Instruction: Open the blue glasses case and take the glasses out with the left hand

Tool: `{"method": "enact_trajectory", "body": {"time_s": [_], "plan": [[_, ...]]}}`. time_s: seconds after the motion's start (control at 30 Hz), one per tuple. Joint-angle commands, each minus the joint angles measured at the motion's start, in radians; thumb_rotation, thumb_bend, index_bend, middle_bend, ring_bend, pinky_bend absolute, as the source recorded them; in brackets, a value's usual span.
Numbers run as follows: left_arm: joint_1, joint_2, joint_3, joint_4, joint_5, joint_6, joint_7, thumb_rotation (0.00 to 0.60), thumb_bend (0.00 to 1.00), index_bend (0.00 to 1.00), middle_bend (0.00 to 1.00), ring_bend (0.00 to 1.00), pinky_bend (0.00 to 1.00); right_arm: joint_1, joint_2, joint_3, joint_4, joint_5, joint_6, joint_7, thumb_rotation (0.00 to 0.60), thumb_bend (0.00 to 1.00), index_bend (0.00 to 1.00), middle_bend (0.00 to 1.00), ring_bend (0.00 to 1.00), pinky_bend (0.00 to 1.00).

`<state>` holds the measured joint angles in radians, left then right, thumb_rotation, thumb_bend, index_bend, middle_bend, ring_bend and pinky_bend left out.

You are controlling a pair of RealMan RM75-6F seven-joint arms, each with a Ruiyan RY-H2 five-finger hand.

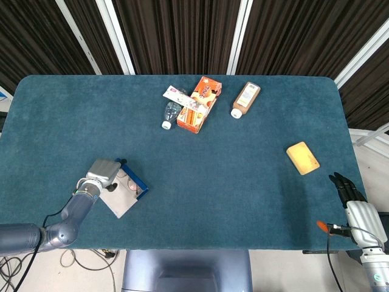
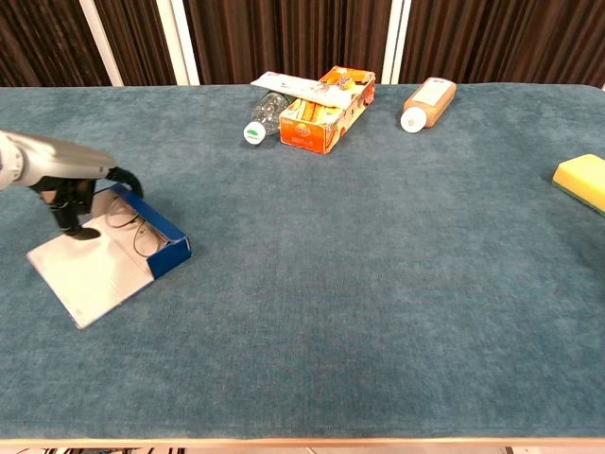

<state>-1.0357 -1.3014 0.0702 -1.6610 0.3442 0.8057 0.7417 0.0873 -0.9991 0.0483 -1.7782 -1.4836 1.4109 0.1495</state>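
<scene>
The blue glasses case point(image 1: 134, 180) point(image 2: 159, 236) lies open near the table's front left, its pale lid point(image 1: 119, 201) point(image 2: 87, 271) folded flat toward the front edge. The thin-framed glasses point(image 1: 124, 184) point(image 2: 134, 233) lie inside it. My left hand point(image 1: 102, 171) point(image 2: 72, 194) hovers at the case's far-left end, fingers pointing down by the lid hinge, holding nothing. My right hand point(image 1: 353, 199) hangs over the table's front right corner, fingers stretched out and empty; the chest view does not show it.
At the back middle lie an orange carton point(image 1: 199, 103) point(image 2: 324, 113), a clear bottle point(image 1: 172, 114) point(image 2: 262, 118) and a brown bottle point(image 1: 245, 99) point(image 2: 428, 102). A yellow sponge point(image 1: 302, 157) point(image 2: 581, 180) sits near the right edge.
</scene>
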Motion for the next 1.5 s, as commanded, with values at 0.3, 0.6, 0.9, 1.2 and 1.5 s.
{"method": "enact_trajectory", "body": {"time_s": [0.3,0.6,0.9,1.2,1.5], "plan": [[0.056,0.088,0.049,-0.093,0.057,0.039,-0.057,0.600,0.36,0.19,0.97,0.87,1.00,-0.001,-0.001,-0.002,-0.001,-0.005,0.003,-0.003,0.600,0.13,0.00,0.00,0.00,0.19],[0.095,0.132,0.079,-0.131,0.109,0.036,-0.102,0.600,0.36,0.20,0.97,0.87,1.00,-0.003,-0.001,-0.002,-0.001,-0.007,0.006,-0.004,0.600,0.13,0.00,0.00,0.00,0.19],[0.127,0.135,0.042,-0.132,0.162,0.096,-0.169,0.600,0.35,0.25,0.99,0.89,1.00,-0.002,-0.001,-0.001,-0.002,-0.006,0.005,-0.003,0.600,0.13,0.00,0.00,0.00,0.19],[0.181,0.033,-0.029,-0.079,0.256,0.231,-0.233,0.600,0.35,0.37,1.00,0.92,1.00,-0.002,0.000,-0.001,-0.002,-0.006,0.005,-0.001,0.600,0.13,0.00,0.00,0.00,0.19],[0.191,-0.070,-0.052,-0.031,0.275,0.283,-0.192,0.600,0.31,0.44,1.00,0.93,1.00,-0.002,0.002,-0.001,-0.002,-0.006,0.004,0.006,0.600,0.13,0.00,0.00,0.00,0.19]]}}
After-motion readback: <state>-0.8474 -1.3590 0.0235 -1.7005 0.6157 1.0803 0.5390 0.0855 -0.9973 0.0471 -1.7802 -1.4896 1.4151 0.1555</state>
